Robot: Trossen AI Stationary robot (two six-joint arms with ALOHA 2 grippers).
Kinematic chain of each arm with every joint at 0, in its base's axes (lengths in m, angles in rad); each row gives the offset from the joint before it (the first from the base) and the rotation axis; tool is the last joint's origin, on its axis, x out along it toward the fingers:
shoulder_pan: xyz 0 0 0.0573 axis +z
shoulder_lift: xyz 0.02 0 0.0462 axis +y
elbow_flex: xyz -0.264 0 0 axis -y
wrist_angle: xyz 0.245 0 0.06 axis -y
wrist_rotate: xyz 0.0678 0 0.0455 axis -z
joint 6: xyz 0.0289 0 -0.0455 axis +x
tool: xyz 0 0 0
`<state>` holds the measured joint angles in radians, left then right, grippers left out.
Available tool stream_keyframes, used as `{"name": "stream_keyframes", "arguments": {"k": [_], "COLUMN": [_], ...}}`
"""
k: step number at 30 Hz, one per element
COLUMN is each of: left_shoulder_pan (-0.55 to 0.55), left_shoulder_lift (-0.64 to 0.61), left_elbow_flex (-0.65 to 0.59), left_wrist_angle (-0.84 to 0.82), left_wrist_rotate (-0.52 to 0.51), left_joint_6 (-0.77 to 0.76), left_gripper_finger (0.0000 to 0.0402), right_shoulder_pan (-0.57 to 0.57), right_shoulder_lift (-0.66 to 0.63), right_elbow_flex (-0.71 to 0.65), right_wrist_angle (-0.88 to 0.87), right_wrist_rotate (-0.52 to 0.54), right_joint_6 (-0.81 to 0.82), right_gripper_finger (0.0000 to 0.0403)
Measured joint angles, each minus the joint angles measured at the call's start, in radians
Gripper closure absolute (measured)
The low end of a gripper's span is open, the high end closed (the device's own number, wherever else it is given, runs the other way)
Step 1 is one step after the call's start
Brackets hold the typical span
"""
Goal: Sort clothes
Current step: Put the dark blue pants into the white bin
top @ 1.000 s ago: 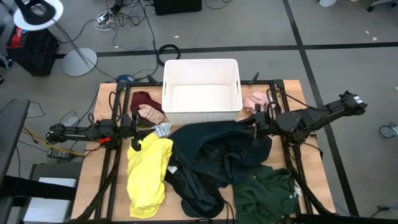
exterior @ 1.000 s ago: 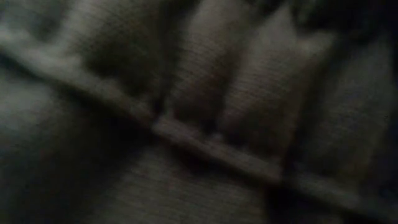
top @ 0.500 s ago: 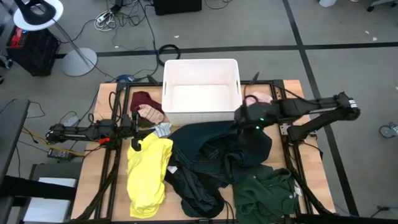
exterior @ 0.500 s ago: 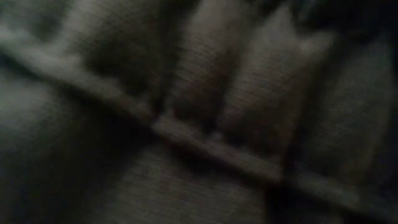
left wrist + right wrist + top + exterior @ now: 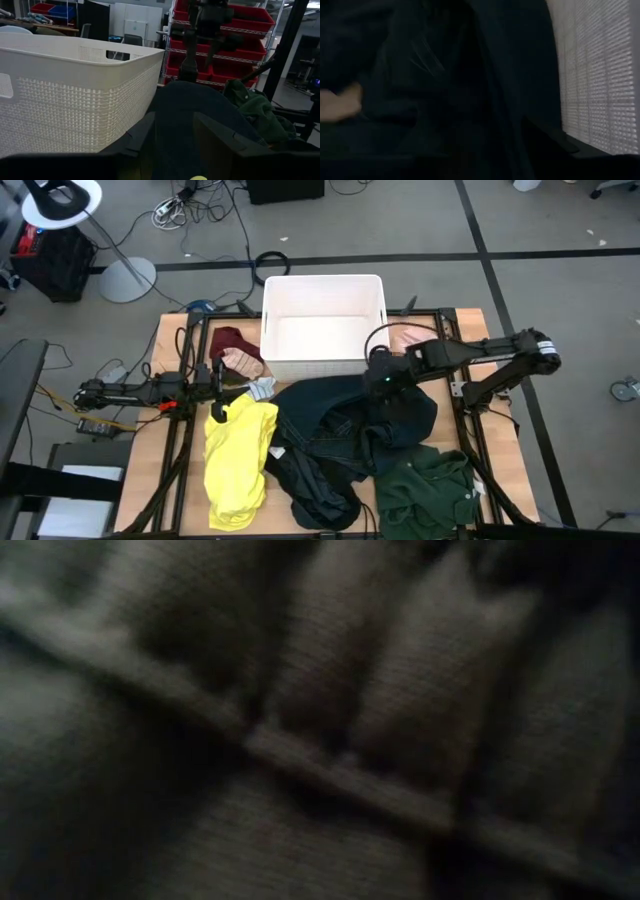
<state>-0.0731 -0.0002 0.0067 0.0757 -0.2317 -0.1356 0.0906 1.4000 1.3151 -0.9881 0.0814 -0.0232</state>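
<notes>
A: Left jaws?
B: Partly open, nothing pinched. Hovering at the top edge of the yellow shirt (image 5: 240, 460), on the left side of the bench (image 5: 140, 470), near the bin (image 5: 325, 278)'s left front corner.
A: Right jaws?
B: Above the dark blue jeans, just in front of the bin's right front corner. Partly open, not pinching; buried in dark cloth in the wrist view, with only dark folds (image 5: 445, 75) and the bin's white wall (image 5: 600, 75) to make out.
A: And the clothes?
B: Dark blue jeans heaped mid-bench, touching the bin's front wall. Yellow shirt to their left, edges overlapping. Green top (image 5: 425, 485) at the front right, partly under the jeans. Maroon piece (image 5: 232, 340) left of the bin, a pale pink one (image 5: 240, 362) just in front of it. Another pink piece (image 5: 410, 338) right of the bin. Striped sock (image 5: 262, 388) between the yellow shirt and the bin.
A: Inside the bin?
B: Only its white floor on show.
A: Low view?
B: Filled with dark woven cloth, too close to tell which piece.
</notes>
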Motion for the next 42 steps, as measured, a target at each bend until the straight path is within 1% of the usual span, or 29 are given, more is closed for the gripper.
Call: {"name": "stream_keyframes", "arguments": {"k": [7, 10, 15, 19, 21, 26, 29, 32, 37, 38, 42], "left_shoulder_pan": [0.0, 0.0, 0.0, 0.0, 0.0, 0.0, 0.0, 0.0, 0.0, 0.0, 0.0], "left_shoulder_lift": [0.0, 0.0, 0.0, 0.0, 0.0, 0.0, 0.0, 0.0, 0.0, 0.0, 0.0], "left_elbow_flex": [0.0, 0.0, 0.0, 0.0, 0.0, 0.0, 0.0, 0.0, 0.0, 0.0, 0.0], "left_wrist_angle": [0.0, 0.0, 0.0, 0.0, 0.0, 0.0, 0.0, 0.0, 0.0, 0.0, 0.0], "left_wrist_rotate": [0.0, 0.0, 0.0, 0.0, 0.0, 0.0, 0.0, 0.0, 0.0, 0.0, 0.0], "left_joint_6": [0.0, 0.0, 0.0, 0.0, 0.0, 0.0, 0.0, 0.0, 0.0, 0.0, 0.0], "left_gripper_finger": [0.0264, 0.0264, 0.0264, 0.0264, 0.0264, 0.0264, 0.0264, 0.0264, 0.0264, 0.0264, 0.0264], "right_shoulder_pan": [0.0, 0.0, -0.003, -0.005, -0.005, -0.007, -0.006, -0.007, -0.007, -0.007, -0.007], "right_shoulder_lift": [0.093, 0.13, 0.193, 0.252, 0.284, 0.35, 0.38, 0.391, 0.386, 0.382, 0.358], "right_elbow_flex": [0.0, 0.0, 0.0, 0.0, 0.0, 0.0, 0.0, 0.001, 0.002, 0.002, 0.02], "right_wrist_angle": [0.036, 0.089, 0.19, 0.236, 0.245, 0.252, 0.256, 0.259, 0.261, 0.254, 0.208], "right_wrist_rotate": [0.002, 0.003, 0.042, 0.056, 0.063, 0.13, 0.134, 0.136, 0.139, 0.139, 0.139], "right_joint_6": [-0.127, -0.156, -0.165, -0.165, -0.165, -0.153, -0.144, -0.137, -0.135, -0.136, -0.127], "right_gripper_finger": [0.0174, 0.0159, 0.0152, 0.0162, 0.0171, 0.019, 0.021, 0.0256, 0.038, 0.0388, 0.039]}}
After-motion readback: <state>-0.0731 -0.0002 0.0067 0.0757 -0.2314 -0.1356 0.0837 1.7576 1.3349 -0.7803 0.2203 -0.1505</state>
